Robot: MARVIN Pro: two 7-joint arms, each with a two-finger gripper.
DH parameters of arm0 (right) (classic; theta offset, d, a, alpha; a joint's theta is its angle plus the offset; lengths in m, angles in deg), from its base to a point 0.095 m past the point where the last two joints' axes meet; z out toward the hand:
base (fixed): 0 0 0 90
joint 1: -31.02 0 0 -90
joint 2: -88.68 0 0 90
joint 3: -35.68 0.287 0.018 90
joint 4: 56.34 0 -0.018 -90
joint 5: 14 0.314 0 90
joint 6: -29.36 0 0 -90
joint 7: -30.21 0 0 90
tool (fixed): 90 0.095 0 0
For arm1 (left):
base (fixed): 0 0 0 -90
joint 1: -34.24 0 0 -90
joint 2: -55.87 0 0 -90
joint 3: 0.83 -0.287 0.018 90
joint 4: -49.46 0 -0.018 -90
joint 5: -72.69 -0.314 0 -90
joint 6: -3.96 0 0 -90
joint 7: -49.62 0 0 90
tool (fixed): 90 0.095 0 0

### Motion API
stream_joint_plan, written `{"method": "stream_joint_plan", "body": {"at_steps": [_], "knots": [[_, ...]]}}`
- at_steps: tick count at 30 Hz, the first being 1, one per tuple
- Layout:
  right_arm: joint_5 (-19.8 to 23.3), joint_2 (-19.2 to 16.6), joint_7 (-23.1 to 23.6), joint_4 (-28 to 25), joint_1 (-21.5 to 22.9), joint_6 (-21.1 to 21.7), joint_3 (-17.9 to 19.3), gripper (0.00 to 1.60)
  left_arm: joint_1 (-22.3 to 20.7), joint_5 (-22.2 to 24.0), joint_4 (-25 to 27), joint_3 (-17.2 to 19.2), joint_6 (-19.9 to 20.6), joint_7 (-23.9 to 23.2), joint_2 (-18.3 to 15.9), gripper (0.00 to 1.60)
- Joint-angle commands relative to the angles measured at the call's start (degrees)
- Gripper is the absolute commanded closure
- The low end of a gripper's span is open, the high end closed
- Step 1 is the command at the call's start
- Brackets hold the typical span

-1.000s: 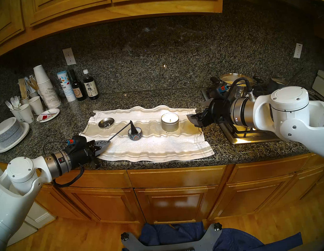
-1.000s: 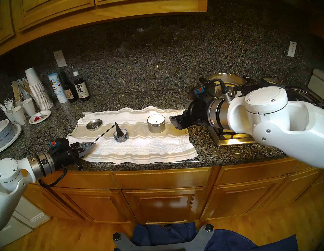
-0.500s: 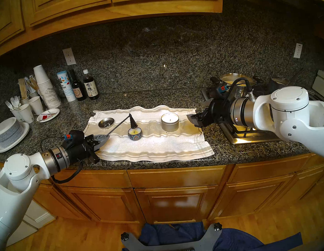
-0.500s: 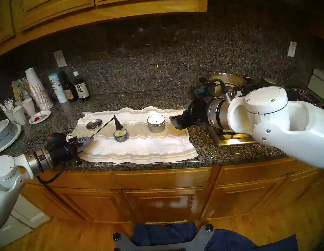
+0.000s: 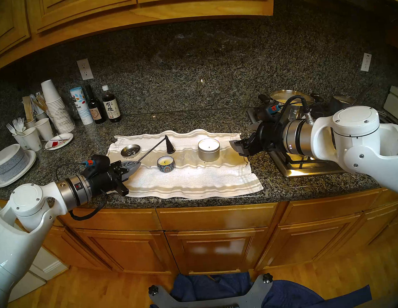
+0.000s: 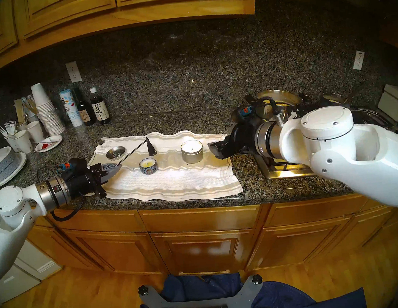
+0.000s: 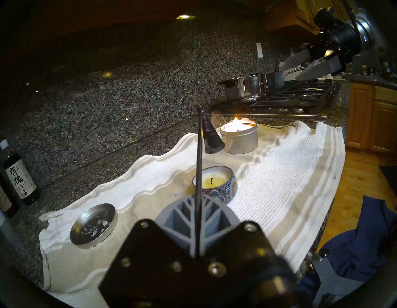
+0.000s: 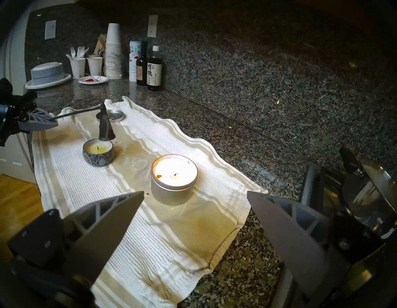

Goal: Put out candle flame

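Observation:
My left gripper [image 5: 137,164] is shut on the thin handle of a black candle snuffer [image 5: 170,147], whose cone hangs in the air behind and right of the small patterned candle tin [image 5: 166,165]. That candle [image 7: 216,185] shows a bare dark wick, no flame. The silver candle tin [image 5: 209,149] further right still burns [image 8: 174,178]. The snuffer cone [image 7: 211,137] is between the two candles, apart from both. My right gripper [image 5: 238,146] is open and empty just right of the silver tin. All stand on a white striped towel [image 5: 191,180].
A loose silver lid [image 5: 130,151] lies on the towel's left back. Bottles [image 5: 111,105], paper cups [image 5: 55,109] and plates [image 5: 12,163] stand at the back left. A stove with a steel pot [image 5: 291,102] is behind my right arm.
My left gripper lifted the snuffer cone off the small patterned candle, whose flame is out, and carried it up and to the right. The right arm has not moved.

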State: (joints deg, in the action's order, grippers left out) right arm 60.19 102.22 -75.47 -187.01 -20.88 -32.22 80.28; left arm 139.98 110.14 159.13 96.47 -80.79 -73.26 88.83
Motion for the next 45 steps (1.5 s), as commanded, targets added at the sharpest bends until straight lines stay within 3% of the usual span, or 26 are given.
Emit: {"method": "stream_joint_plan", "body": {"at_steps": [1,14,15,20,31,45], "knots": [[-0.07,-0.04,0.01,-0.06,1.41,-0.43,1.4,0.0,-6.67,0.98,1.4,-1.11,0.49,1.9,-0.14,1.6],[-0.08,-0.04,-0.01,-0.07,1.41,-0.43,1.38,0.0,-12.07,0.4,2.54,-6.36,2.4,3.94,-0.25,1.6],[-0.08,-0.03,-0.01,-0.07,1.41,-0.43,1.37,0.0,-14.39,0.12,1.85,-7.9,2.84,3.66,0.13,1.6],[-0.08,-0.03,-0.03,-0.07,1.4,-0.43,1.36,0.0,-14.17,-0.2,2.42,-7.74,3.26,4.58,0.26,1.6],[-0.05,-0.05,0.03,-0.06,1.44,-0.43,1.4,0.0,-20.52,-0.81,-0.05,-12.57,4.93,3.04,1.72,1.6],[-0.05,-0.05,0.02,-0.06,1.45,-0.43,1.4,0.0,-25.39,-3.01,-0.29,-16.81,7.96,2.87,4.58,1.6]]}}
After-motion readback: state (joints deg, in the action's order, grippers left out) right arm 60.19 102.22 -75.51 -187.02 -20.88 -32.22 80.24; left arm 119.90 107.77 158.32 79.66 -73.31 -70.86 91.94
